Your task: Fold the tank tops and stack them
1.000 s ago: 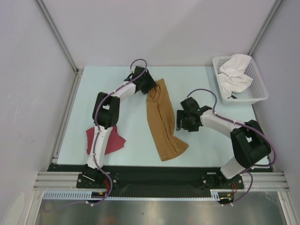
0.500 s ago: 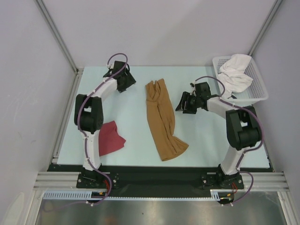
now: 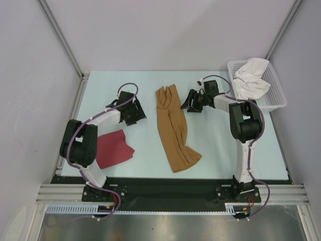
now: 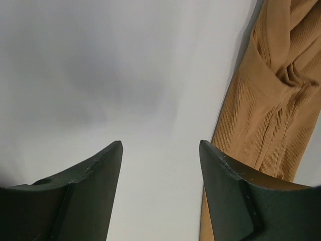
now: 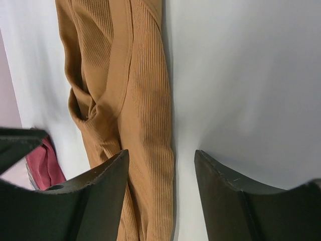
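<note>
Now the tan tank top (image 3: 173, 129) lies lengthwise, seemingly folded narrow. The left gripper (image 4: 160, 145) and right gripper (image 5: 160, 153) flank it, both spread and empty, with the dark red tank top (image 3: 114, 148) to its left.

The left gripper (image 4: 160, 145) and right gripper (image 5: 160, 153) sit either side of the tan top (image 3: 172, 128), jaws spread, empty.

2 tank tops (image 3: 172, 131) (image 3: 113, 149), 1 bskt (image 3: 279, 89)

Seemingly bare table (image 3: 215, 145) flanking tan tank top (image 3: 172, 130); basket (image 3: 273, 103) far-right.
</note>
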`<state>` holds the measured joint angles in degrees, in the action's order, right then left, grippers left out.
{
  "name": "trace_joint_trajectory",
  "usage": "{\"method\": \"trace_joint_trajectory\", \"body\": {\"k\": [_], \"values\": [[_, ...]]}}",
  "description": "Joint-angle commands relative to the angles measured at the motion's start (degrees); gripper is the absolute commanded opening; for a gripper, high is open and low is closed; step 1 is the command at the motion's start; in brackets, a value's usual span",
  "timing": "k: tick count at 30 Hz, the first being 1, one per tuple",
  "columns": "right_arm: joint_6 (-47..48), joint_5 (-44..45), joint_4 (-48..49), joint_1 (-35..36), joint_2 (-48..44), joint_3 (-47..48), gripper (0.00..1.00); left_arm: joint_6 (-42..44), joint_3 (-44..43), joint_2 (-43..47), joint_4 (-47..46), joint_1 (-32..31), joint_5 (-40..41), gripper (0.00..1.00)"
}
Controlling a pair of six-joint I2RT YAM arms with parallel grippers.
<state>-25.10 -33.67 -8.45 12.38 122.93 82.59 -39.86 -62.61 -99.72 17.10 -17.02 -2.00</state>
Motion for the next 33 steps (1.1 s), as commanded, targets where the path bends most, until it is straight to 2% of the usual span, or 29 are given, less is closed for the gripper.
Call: {"method": "trace_joint_trajectory", "body": {"k": [1,6,8,9,10,14,15,18,22,25,29,30,33], "values": [[-1.1,-0.1,-0.1,0.6,2.3,3.9,0.6,1.8,3.0,7.2,-4.3,-1.6,-0.9,0.68],[-0.6,0.8,-0.4,1.5,4.9,6.0,0.56,2.1,4.3,8.8,-3.4,-3.7,0.8,0.68],[-0.4,1.0,-1.3,1.6,5.6,7.3,0.49,2.1,4.2,8.7,-3.1,-4.1,0.6,0.67],[-0.6,0.9,-1.3,1.7,6.2,7.7,0.4,1.9,4.4,8.7,-3.2,-4.1,0.6,0.66],[-0.6,0.6,-1.2,1.6,6.4,7.9,0.36,1.6,4.5,8.8,-3.5,-4.1,0.6,0.66],[-0.8,0.5,-1.3,2.0,7.0,8.6,0.31,1.4,4.4,8.9,-3.7,-4.2,0.3,0.66],[-0.8,0.7,-1.3,2.0,6.8,8.6,0.19,1.4,4.2,8.7,-3.6,-4.2,0.3,0.66],[-1.1,2.1,-1.6,1.2,6.2,7.6,0.0,1.1,3.5,8.1,-3.7,-4.6,0.0,0.66],[-3.9,2.2,4.6,-2.7,2.0,0.5,0.0,1.5,1.7,6.1,-4.1,-5.9,-0.3,0.66],[-6.3,0.7,9.9,-6.3,-1.6,-5.0,0.0,2.1,-0.2,3.4,-5.9,-7.0,-3.7,0.68],[-6.3,0.6,10.6,-8.1,-3.9,-7.1,0.02,1.5,-3.2,-0.1,-7.8,-8.6,-4.2,0.7],[-6.2,0.4,10.6,-8.2,-4.0,-7.1,0.16,1.7,-5.6,-1.9,-7.4,-9.3,-3.8,0.7],[-6.1,-0.6,10.8,-8.1,-4.1,-7.1,0.43,2.2,-9.4,-6.3,-5.2,-9.8,-3.1,0.7]]}}
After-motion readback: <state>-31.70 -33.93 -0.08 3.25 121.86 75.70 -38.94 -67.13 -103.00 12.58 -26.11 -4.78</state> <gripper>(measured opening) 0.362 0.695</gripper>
